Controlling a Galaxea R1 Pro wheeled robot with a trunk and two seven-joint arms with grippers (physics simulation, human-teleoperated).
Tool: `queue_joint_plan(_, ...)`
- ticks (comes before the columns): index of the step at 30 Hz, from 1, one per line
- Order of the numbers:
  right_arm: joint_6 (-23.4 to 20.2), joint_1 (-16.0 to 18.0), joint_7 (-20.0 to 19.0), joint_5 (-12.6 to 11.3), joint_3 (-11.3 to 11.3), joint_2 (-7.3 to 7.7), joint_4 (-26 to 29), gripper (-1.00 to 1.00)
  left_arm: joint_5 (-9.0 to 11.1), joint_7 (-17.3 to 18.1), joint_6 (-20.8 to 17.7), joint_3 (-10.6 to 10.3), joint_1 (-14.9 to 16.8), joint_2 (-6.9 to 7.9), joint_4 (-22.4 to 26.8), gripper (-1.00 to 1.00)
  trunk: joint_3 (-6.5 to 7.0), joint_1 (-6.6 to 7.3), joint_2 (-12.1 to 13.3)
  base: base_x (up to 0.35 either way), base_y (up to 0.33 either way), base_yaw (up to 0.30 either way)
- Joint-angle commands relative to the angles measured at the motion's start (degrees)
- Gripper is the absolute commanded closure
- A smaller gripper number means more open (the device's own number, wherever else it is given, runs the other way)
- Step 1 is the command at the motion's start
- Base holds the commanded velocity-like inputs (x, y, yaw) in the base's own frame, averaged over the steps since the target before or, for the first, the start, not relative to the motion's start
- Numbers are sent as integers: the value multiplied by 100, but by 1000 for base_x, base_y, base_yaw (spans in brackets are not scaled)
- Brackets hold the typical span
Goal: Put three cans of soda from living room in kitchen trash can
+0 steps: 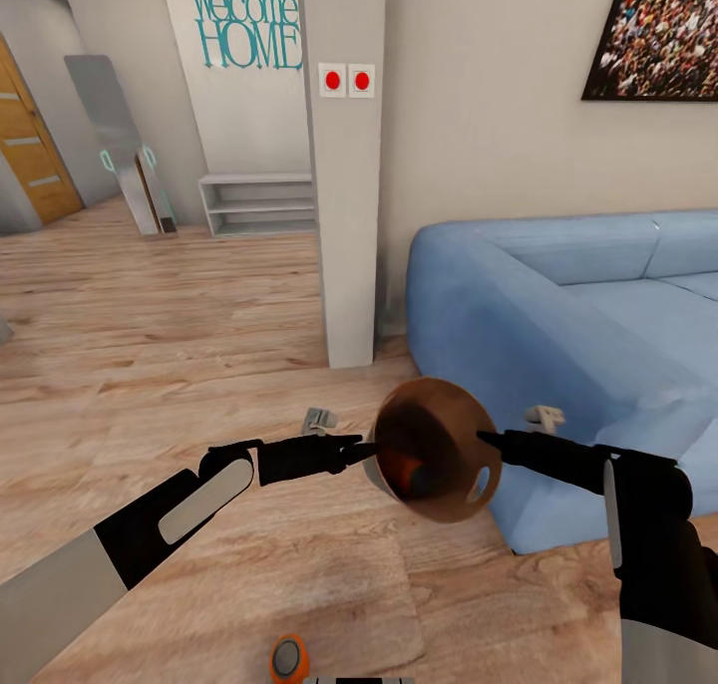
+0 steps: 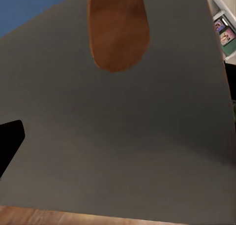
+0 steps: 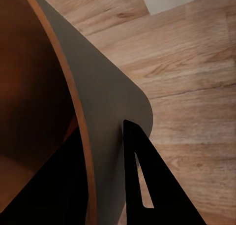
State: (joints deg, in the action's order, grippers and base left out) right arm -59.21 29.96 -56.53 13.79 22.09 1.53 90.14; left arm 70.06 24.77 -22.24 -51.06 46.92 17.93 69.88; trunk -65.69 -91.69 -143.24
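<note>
The head view looks forward and down over both arms at the pale wood floor (image 1: 150, 315); each wrist view sits tight against the coppery brown round tapered bin (image 1: 431, 452) (image 2: 118, 30) (image 3: 34, 87), common to all three

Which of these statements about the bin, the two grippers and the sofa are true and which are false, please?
1. The trash can is held between both grippers. True: the left gripper and the right gripper meet it from opposite sides.
2. The trash can stands on the floor. False: it is lifted and tilted, its opening toward the camera.
3. An orange can lies inside it. True.
4. The sofa is green. False: it is light blue.
5. An orange can shows at the bottom edge of the head view. True.
</note>
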Motion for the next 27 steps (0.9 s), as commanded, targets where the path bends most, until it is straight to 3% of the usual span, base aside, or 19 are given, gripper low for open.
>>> queue_joint_plan(1, -79, 2, -27, -167, -11, -2, 4, 100, -2, -1, 1, -2, 1, 0, -1, -100, 1, 1, 0, 0, 0, 0)
queue_joint_plan(7, -79, 2, -33, -167, -294, -3, 4, 100, -4, -2, 1, 0, -4, 7, -1, -100, 1, 1, 0, 0, 0, 0)
queue_joint_plan(22, -79, 2, -33, -167, -285, -3, 4, 100, 7, -14, -5, -1, -4, 10, -9, -100, 1, 1, 0, 0, 0, 0)
queue_joint_plan(23, 89, -16, -54, 62, -270, 32, 31, 100, -2, -12, -2, 39, 2, 45, 24, -100, 0, 0, -1, 0, 0, 0)
queue_joint_plan(27, 272, -9, -77, 427, -270, 102, 147, 100, -1, -11, -26, 169, 2, 118, 155, -100, 0, 0, -1, 0, 0, 0)
